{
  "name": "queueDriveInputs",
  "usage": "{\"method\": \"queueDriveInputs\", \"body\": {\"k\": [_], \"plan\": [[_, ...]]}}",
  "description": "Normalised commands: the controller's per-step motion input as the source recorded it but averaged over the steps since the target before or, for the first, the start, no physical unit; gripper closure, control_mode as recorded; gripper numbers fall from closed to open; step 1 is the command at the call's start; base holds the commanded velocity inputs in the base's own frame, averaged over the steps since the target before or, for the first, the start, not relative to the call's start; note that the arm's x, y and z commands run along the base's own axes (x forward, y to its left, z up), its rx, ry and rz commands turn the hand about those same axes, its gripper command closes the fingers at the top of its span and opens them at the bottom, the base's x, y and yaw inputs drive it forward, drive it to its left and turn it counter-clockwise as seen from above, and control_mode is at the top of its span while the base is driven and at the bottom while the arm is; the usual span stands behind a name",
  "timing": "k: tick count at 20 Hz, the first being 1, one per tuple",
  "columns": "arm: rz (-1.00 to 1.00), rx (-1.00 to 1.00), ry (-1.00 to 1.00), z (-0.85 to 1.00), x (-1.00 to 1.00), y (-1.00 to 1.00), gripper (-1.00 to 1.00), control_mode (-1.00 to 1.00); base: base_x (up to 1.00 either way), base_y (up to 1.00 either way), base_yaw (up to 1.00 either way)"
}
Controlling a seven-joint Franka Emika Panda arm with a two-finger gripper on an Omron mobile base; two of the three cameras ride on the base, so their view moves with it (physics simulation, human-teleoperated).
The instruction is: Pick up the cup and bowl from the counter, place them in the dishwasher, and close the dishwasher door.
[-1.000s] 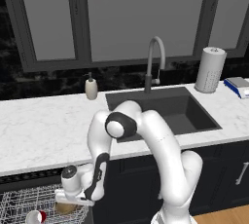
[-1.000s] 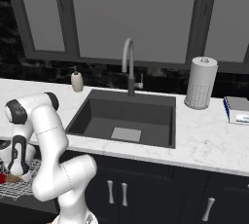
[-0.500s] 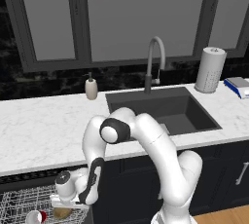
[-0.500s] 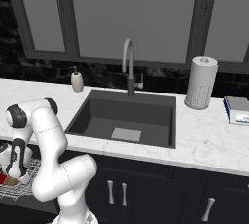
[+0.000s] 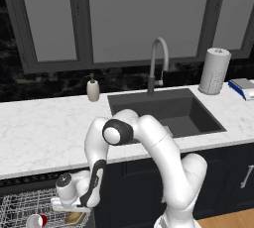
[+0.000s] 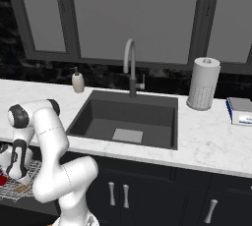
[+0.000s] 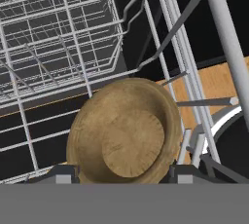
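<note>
My gripper (image 5: 69,211) reaches down into the white wire rack (image 5: 17,211) of the dishwasher (image 5: 25,180), below the counter (image 5: 39,128). In the hand view the tan bowl (image 7: 124,138) lies tilted in the rack (image 7: 58,47), and the gripper (image 7: 121,177) stands open with one fingertip (image 7: 63,174) on each side of it. From the base the bowl (image 5: 74,218) shows just under the hand. The red cup (image 5: 38,220) lies in the rack to its left. The right base view shows the gripper (image 6: 9,163) above the cup (image 6: 2,179) and bowl (image 6: 22,188). The dishwasher door is hidden below the rack.
A beige soap dispenser (image 5: 93,90) stands on the counter to the left of the dark sink (image 5: 168,110) with its faucet (image 5: 158,63). A paper towel roll (image 5: 214,71) and a blue-white box (image 5: 243,87) sit at the right. Dark cabinets (image 6: 147,195) run under the counter.
The gripper sank lower into the rack with the bowl, then its jaws spread apart and the bowl now rests in the rack.
</note>
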Motion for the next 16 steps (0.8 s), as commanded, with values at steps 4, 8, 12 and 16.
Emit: {"method": "queueDriveInputs", "body": {"k": [4,8,12,16], "plan": [[0.0,0.0,0.0,0.0,0.0,0.0,-1.0,-1.0,0.0,0.0,0.0],[0.0,0.0,-0.01,0.16,-0.06,0.0,-1.0,-1.0,0.0,0.0,0.0],[0.03,0.0,-0.11,0.86,-0.6,0.0,-1.0,-1.0,0.0,0.0,0.0],[0.09,0.0,-0.12,0.68,-0.51,0.0,-1.0,-1.0,0.0,0.0,0.0]]}}
